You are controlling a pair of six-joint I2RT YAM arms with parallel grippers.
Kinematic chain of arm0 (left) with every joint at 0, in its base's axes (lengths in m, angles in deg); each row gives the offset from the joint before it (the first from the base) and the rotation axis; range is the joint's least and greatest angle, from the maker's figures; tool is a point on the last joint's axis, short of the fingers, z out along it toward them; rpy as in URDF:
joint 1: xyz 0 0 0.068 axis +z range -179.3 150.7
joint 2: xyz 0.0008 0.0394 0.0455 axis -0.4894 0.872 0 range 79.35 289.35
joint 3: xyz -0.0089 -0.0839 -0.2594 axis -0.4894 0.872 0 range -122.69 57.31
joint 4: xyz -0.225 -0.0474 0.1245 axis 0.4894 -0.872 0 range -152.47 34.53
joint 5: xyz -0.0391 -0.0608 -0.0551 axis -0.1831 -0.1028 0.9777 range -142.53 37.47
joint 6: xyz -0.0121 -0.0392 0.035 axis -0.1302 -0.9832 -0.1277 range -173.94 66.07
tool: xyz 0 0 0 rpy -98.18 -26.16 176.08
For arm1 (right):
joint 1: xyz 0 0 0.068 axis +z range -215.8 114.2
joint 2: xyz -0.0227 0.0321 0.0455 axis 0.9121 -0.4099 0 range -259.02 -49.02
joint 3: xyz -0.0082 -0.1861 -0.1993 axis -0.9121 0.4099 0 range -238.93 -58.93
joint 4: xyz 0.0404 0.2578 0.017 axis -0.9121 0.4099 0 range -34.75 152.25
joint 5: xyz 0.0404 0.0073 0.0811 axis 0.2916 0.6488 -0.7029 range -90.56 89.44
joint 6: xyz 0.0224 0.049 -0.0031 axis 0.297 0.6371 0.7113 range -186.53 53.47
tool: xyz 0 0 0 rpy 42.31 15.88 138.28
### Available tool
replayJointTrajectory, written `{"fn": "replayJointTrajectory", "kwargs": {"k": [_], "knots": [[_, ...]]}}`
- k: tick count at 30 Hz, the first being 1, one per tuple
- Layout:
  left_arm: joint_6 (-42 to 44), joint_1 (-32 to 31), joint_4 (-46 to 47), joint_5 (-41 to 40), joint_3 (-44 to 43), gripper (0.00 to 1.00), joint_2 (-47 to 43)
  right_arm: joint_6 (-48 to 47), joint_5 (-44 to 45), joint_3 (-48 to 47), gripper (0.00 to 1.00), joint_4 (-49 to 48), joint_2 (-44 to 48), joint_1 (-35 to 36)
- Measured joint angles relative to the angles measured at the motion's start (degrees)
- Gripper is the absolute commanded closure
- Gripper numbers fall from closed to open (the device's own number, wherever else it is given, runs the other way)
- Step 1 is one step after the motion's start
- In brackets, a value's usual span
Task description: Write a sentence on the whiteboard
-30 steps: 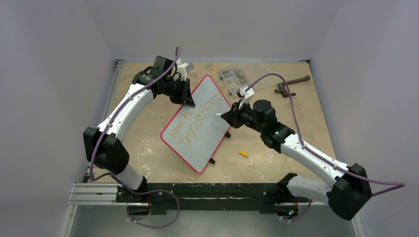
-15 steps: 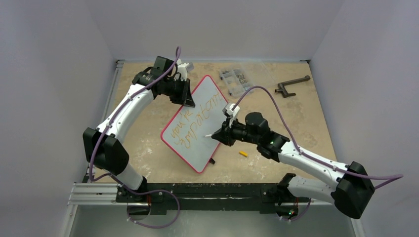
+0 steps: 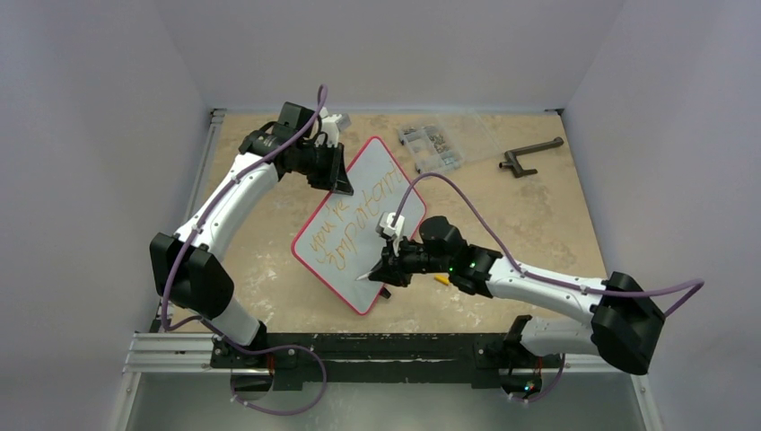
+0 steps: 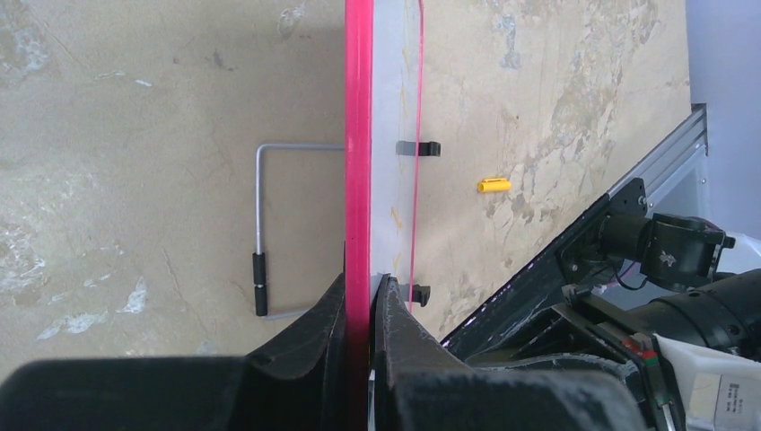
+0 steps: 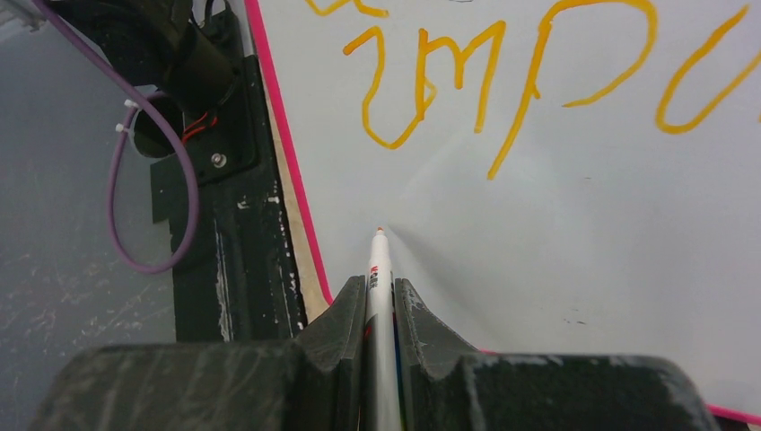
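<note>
Top view: the whiteboard [image 3: 379, 162] stands slantwise at the centre of the frame on the desk [image 3: 269, 278], one corner toward the upper edge. The sentence [image 3: 357, 226], orange-yellow, crosses it in two slanted lines reading "you're important". The left gripper [image 3: 342, 185], at the board's upper left edge, is pinched onto the red rim; in the left wrist view its fingers [image 4: 334, 301] clamp that rim edge-on. The right gripper [image 3: 381, 269], at the board's lower corner, is pressed together on a white marker [image 5: 380, 269]. The marker's tip sits over bare white below the lettering; contact cannot be told. A small yellow piece [image 3: 441, 279] lies just right of the board. A clear parts box [image 3: 435, 144] and a dark tool [image 3: 529, 154] occupy the upper right.
</note>
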Motion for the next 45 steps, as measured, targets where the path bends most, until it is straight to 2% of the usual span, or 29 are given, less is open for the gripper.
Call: {"fn": "replayJointTrajectory", "kwargs": {"k": [23, 45], "knots": [[0.2, 0.7, -0.2, 0.0, 0.0, 1.0, 0.0, -1.3, 1.7, -2.5, 1.0, -1.8, -4.1, 1.6], [0.7, 0.7, -0.1, 0.3, 0.0, 1.0, 0.0, 2.6, 4.1, -0.6, 1.0, -1.6, -5.5, 5.3]]}}
